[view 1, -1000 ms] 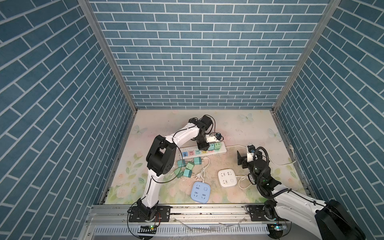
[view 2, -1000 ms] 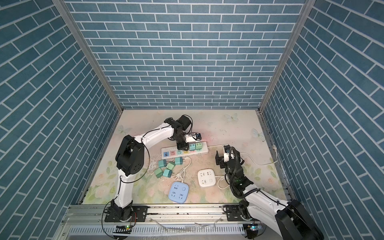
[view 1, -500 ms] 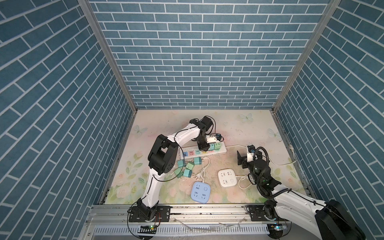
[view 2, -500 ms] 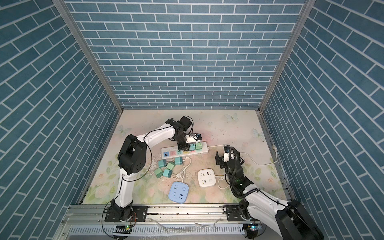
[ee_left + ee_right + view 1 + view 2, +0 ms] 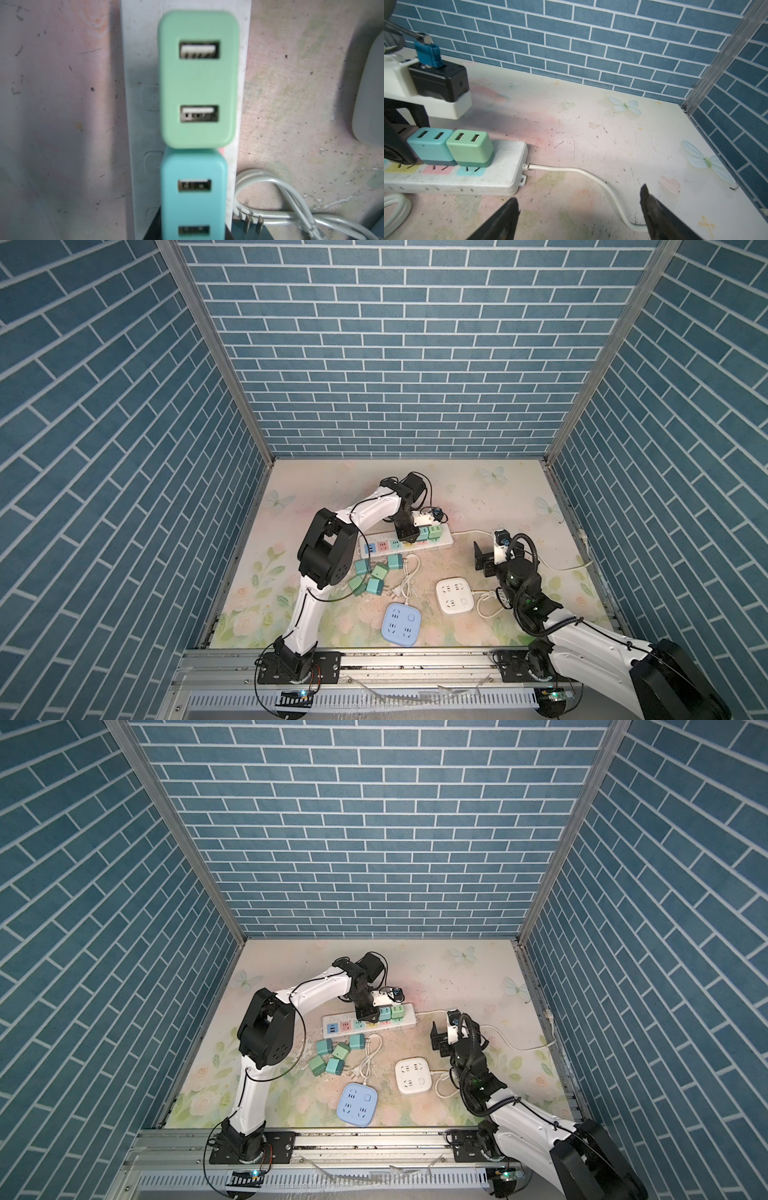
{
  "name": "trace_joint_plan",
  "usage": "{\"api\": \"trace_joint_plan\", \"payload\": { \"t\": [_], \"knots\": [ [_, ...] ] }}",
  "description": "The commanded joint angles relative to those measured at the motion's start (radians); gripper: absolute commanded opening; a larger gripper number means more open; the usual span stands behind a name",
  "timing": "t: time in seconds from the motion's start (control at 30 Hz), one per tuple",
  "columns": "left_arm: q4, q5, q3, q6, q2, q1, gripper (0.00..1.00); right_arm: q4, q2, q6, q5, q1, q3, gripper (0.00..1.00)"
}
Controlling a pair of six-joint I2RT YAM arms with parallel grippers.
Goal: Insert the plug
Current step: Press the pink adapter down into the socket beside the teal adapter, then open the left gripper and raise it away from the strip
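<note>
Loose plugs (image 5: 375, 585) lie at seven o'clock from the strip (image 5: 444, 540). The left jaws squeeze a plug (image 5: 193, 197), which stands on the strip. It looks light, hard and smooth, so hold its flat sides. A blue plug (image 5: 198, 81) touches it at three o'clock and crowds it. At four o'clock the right jaws gape, empty.

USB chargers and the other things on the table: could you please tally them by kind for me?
Plugged-in chargers: 3
Loose chargers: 5
Long power strip: 1
Square socket blocks: 2
Total: 11
</note>
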Motion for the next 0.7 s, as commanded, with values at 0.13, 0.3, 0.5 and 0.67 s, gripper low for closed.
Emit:
{"api": "trace_joint_plan", "payload": {
  "t": [0.13,0.3,0.5,0.67],
  "knots": [
    [-0.013,-0.015,-0.033,0.010,0.063,-0.014,0.01,0.007,0.008,0.031,-0.007,-0.007,0.035,0.93],
    [-0.013,-0.023,-0.023,-0.001,0.035,-0.020,0.99,0.005,0.009,0.033,-0.010,-0.007,0.035,0.93],
    [-0.010,-0.021,-0.017,-0.024,-0.091,-0.021,0.99,0.005,0.008,0.033,-0.011,-0.009,0.036,0.93],
    [0.057,-0.038,-0.087,-0.050,-0.260,-0.022,0.99,0.005,0.008,0.033,-0.011,-0.009,0.036,0.94]
  ]
}}
